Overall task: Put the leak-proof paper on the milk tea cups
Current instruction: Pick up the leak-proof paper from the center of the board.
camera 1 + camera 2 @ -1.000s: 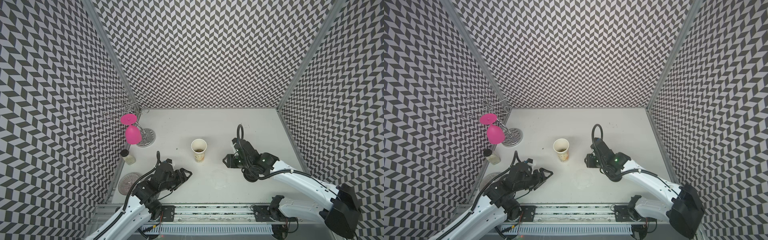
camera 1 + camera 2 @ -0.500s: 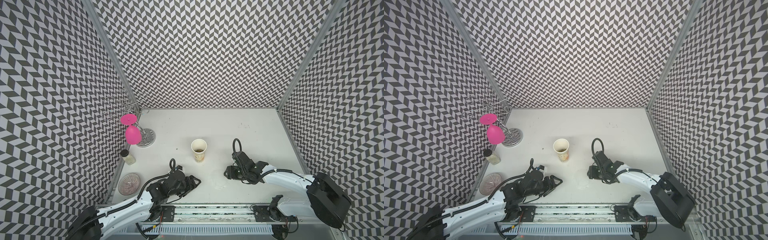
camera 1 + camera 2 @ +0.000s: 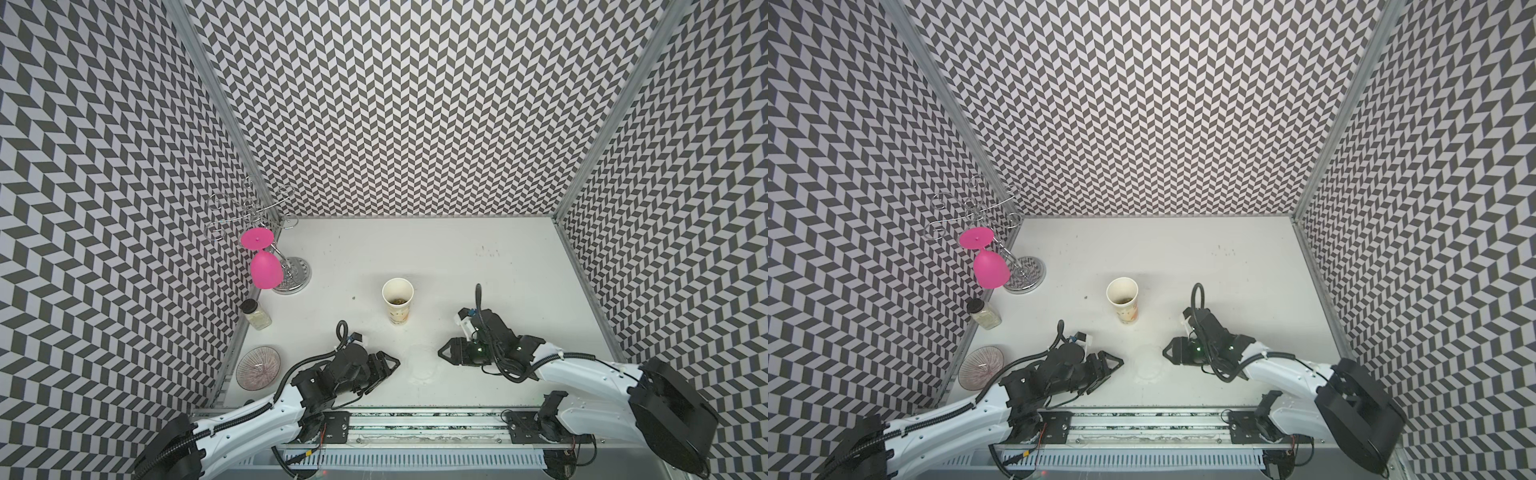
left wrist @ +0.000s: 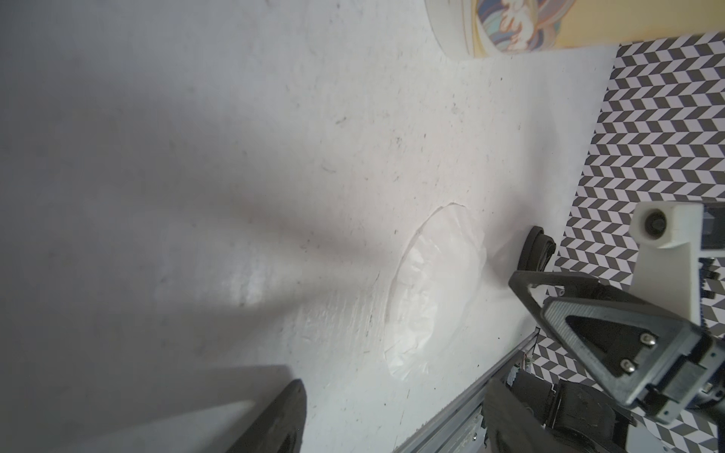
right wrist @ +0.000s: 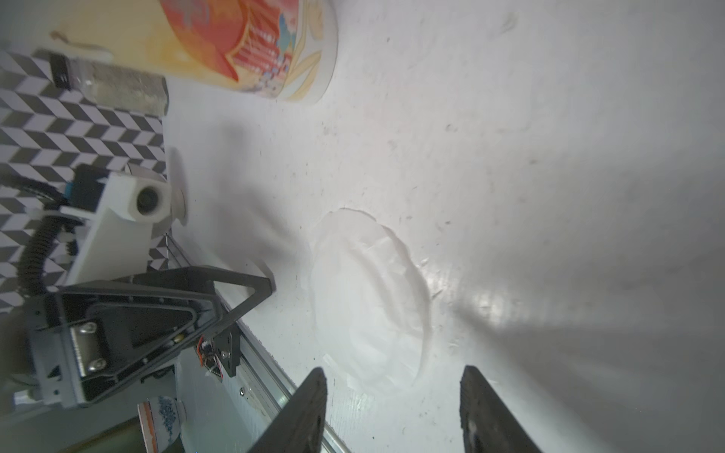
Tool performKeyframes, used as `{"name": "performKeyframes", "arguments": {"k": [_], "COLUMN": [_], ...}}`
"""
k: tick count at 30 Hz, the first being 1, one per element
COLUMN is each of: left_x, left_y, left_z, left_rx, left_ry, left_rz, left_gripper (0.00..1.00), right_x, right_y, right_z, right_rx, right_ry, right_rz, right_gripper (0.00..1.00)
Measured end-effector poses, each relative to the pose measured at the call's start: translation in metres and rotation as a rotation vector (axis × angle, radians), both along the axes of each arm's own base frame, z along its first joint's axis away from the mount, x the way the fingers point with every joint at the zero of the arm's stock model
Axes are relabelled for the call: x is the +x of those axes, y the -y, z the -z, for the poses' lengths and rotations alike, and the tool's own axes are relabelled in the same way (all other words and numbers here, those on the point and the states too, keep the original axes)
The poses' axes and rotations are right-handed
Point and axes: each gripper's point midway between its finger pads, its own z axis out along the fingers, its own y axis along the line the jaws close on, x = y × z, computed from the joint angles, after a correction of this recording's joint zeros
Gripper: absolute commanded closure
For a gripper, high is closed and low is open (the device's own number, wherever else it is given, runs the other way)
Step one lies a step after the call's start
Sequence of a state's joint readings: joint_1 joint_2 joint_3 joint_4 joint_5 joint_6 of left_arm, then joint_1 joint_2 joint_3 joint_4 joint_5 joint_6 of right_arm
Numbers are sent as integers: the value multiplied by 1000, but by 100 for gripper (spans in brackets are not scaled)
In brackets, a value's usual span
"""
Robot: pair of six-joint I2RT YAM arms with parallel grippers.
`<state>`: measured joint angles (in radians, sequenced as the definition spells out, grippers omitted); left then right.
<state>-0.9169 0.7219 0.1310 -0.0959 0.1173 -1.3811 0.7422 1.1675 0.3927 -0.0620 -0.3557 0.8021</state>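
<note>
Progress: opening step only, nothing yet placed. Found leak-proof paper (image 3: pixel 423 365) lying flat and slightly crinkled on the desk (image 3: pixel 415 249), near the front edge, between the two hands and, as far as can be told, touched by neither. Found milk tea cup (image 3: pixel 397 300) standing upright further back, well apart from the paper, mouth uncovered, some dark residue at the bottom. Noted left hand (image 3: pixel 388 370) just beside one side of the paper, fingers parted, grasping nothing. Noted right hand (image 3: pixel 443 363) just beside the opposite side, fingers likewise parted and empty; confirmed in the right wrist view, with the paper lying just ahead of the gap. Left to do, by this judgement: grip the paper, lift it, carry it to the cup, lay it over the rim. Counted: one paper, one cup, two hands. Counted besides: one pink goblet (image 3: pixel 266 272) hanging upside down on one wire rack (image 3: pixel 299 272), one small jar (image 3: pixel 257 316) with black cap, one ribbed dish (image 3: pixel 258 368).
</note>
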Motion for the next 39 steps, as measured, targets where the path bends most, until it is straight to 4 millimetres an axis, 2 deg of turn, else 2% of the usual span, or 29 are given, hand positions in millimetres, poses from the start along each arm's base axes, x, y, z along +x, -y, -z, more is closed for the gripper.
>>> {"name": "performKeyframes", "arguments": {"k": [4, 11, 14, 19, 25, 33, 37, 39], "left_x": [2, 6, 7, 8, 8, 9, 9, 9], "left_y": [3, 17, 21, 23, 23, 23, 23, 23], "left_z": [5, 6, 7, 9, 10, 10, 11, 10], "left_rx": [9, 17, 14, 14, 13, 12, 13, 13], "left_ry": [-8, -9, -13, -20, -26, -28, -28, -27], "left_rz": [4, 48, 61, 70, 73, 68, 68, 68], "left_gripper": [29, 34, 38, 43, 44, 45, 45, 44], "right_x": [-10, -12, -16, -25, -32, -27, -25, -24], "right_y": [3, -35, -46, -52, -59, -66, -68, -68], "right_z": [20, 18, 18, 17, 14, 0, -2, -4], "right_rx": [-9, 100, 140, 194, 242, 306, 318, 323], "right_ry": [-64, -66, -74, -91, -105, -85, -86, -83], "right_rz": [-4, -100, -127, -147, -168, -153, -142, -138], "right_gripper": [48, 49, 50, 50, 53, 68, 80, 90]}}
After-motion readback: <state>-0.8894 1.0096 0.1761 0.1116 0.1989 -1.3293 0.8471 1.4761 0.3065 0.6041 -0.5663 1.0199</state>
